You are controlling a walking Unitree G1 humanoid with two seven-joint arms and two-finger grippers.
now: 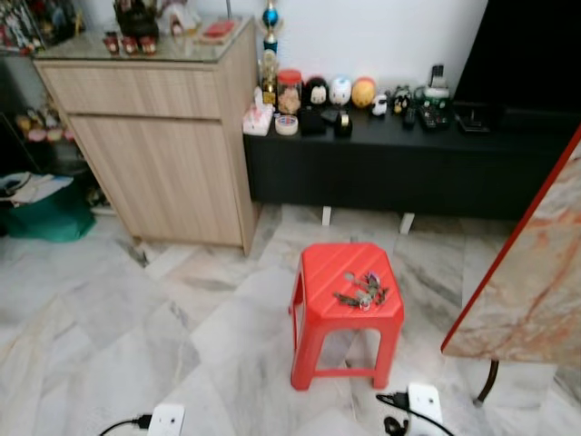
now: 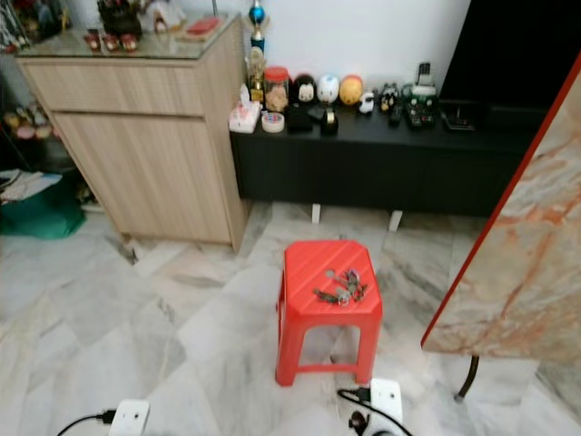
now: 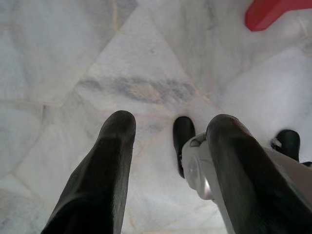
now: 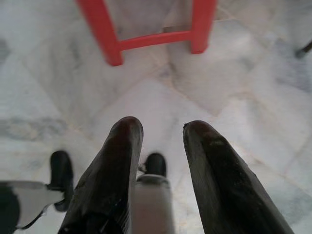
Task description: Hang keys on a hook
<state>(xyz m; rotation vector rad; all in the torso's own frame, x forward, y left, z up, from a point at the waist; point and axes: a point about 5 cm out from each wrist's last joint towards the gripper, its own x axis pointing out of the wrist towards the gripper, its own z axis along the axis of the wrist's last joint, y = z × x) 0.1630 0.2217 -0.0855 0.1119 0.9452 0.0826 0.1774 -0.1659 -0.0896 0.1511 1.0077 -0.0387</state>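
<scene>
A bunch of keys lies on top of a red plastic stool standing on the marble floor a short way ahead of me. Both arms hang low, pointing down at the floor. In the left wrist view my left gripper is open with nothing between its fingers, and a corner of the red stool shows beyond it. My right gripper is also open and empty in the right wrist view, with the stool's legs just past its fingertips.
A wooden cabinet stands at the back left. Along the back wall runs a low black console with figurines on it. A marble slab with a red edge leans at the right. Parts of my own arms and their cables show at the bottom edge of the head view.
</scene>
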